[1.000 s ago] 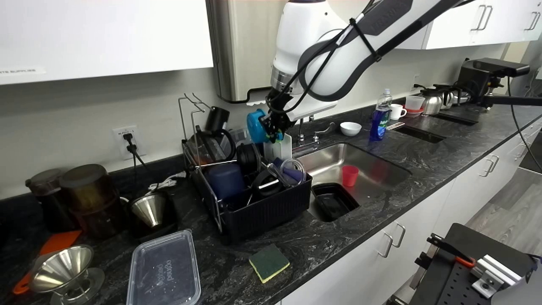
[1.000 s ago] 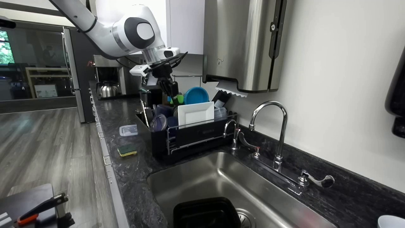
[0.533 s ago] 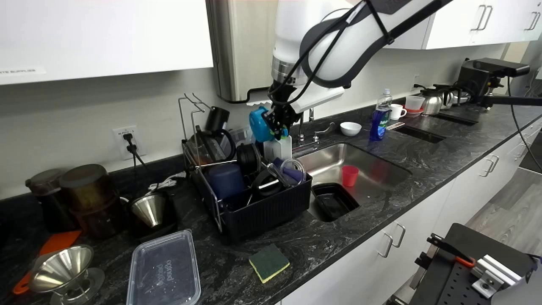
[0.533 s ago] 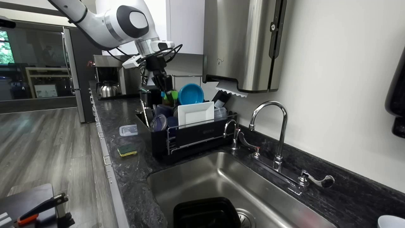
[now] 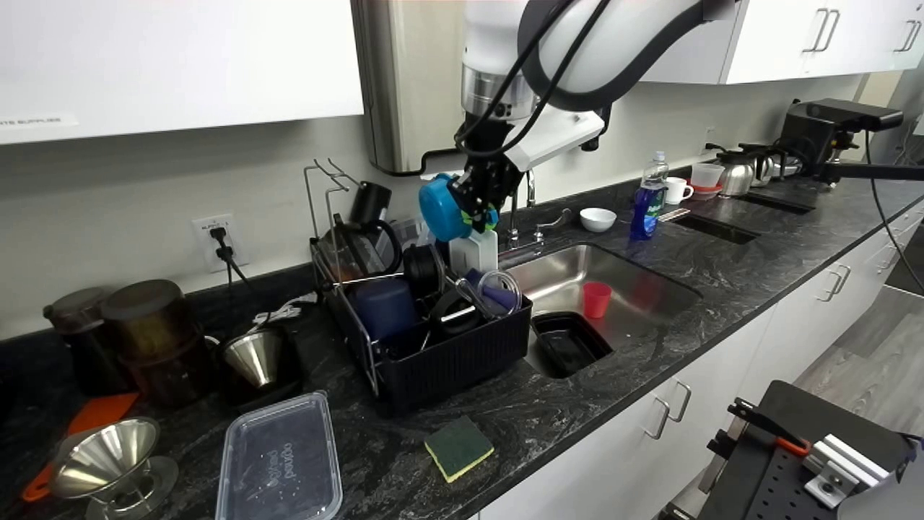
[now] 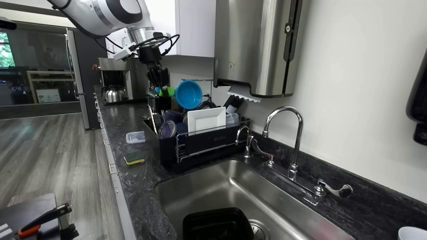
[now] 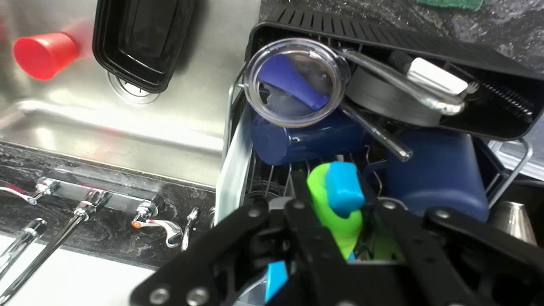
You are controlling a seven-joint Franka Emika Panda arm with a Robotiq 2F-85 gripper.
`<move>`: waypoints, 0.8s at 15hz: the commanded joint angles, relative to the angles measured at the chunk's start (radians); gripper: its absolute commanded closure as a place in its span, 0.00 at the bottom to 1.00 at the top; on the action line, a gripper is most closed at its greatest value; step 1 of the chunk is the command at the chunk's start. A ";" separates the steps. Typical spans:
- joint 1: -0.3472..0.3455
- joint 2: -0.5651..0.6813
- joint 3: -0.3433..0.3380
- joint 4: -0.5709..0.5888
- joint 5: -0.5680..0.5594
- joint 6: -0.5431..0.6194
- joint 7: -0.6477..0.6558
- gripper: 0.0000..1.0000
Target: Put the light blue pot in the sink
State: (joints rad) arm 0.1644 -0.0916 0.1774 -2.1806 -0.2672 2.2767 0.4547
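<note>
The light blue pot [image 5: 441,208] is held above the dish rack, tilted on its side. In an exterior view its open inside faces that camera [image 6: 188,95]. My gripper [image 5: 480,217] is shut on its green and blue handle, which shows between the fingers [image 7: 335,193] in the wrist view. There, only a small blue part of the pot body [image 7: 275,278] shows behind the gripper. The steel sink [image 5: 556,271] lies beside the rack, and also shows in the wrist view [image 7: 208,85].
The black dish rack [image 5: 455,368] holds mugs, a white plate [image 6: 206,120] and utensils under the pot. A red cup [image 5: 596,299] and a black tray [image 5: 570,343] are in the sink. The faucet [image 6: 295,140] stands behind it. A paper towel dispenser [image 6: 257,46] hangs above.
My gripper has risen slightly with the pot in it. In an exterior view, gripper and pot have moved left and up, leaving the pot higher above the white plate.
</note>
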 commanded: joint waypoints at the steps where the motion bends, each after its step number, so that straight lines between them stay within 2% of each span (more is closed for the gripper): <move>1: 0.002 -0.061 0.016 -0.032 0.036 -0.058 -0.055 0.93; 6: -0.001 -0.135 0.029 -0.065 0.065 -0.113 -0.102 0.93; 12: -0.014 -0.173 0.012 -0.088 0.099 -0.162 -0.152 0.93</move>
State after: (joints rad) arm 0.1635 -0.2466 0.1949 -2.2533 -0.1962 2.1412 0.3492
